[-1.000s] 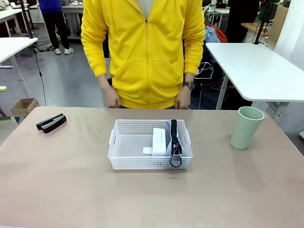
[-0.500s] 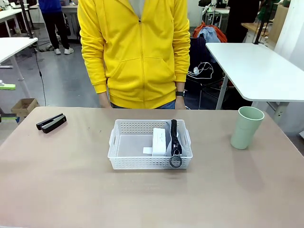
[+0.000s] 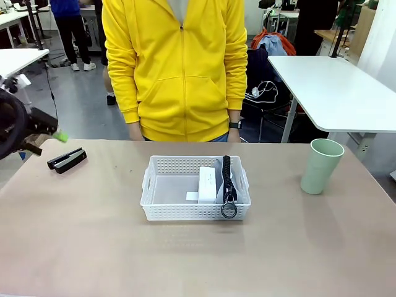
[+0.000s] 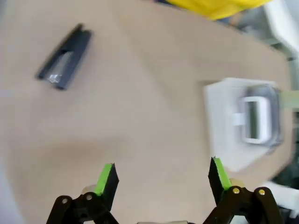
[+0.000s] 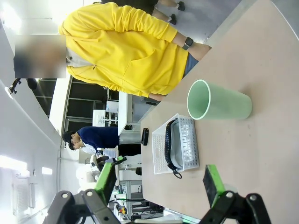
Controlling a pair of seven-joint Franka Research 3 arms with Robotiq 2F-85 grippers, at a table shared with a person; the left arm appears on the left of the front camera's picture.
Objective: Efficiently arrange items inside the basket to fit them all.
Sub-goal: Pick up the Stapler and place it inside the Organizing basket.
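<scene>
So far the job looks about half done: the small white box point(image 3: 207, 184) stands inside the basket point(image 3: 185, 212), and the grey CAMPUS pouch point(image 3: 227, 179) is set on edge just beside it against the basket's right-hand end, its ring point(image 3: 228, 210) hanging over the near wall. The left part of the basket floor is bare. Two items are left outside. The slim black bar point(image 3: 67, 159) lies on the tabletop point(image 3: 93, 247) well to the left of the basket, and the pale green cup point(image 3: 321, 166) stands upright well to its right. The left gripper point(image 4: 161, 170) has its green pads spread wide with nothing between them; it hangs above the tabletop with the black bar ahead of it, apart from it, so I judge the bar to be the next item fetched. The right gripper point(image 5: 161, 170) is likewise wide apart and carries nothing, with the cup and basket well ahead of it. Compared with half a second ago, the left arm has swung into the front view at its left edge, blurred with motion, above and beside the bar. The person point(image 3: 176, 68), who a second ago leaned in towards the far edge, now stands upright, while none of the four items has shifted.
</scene>
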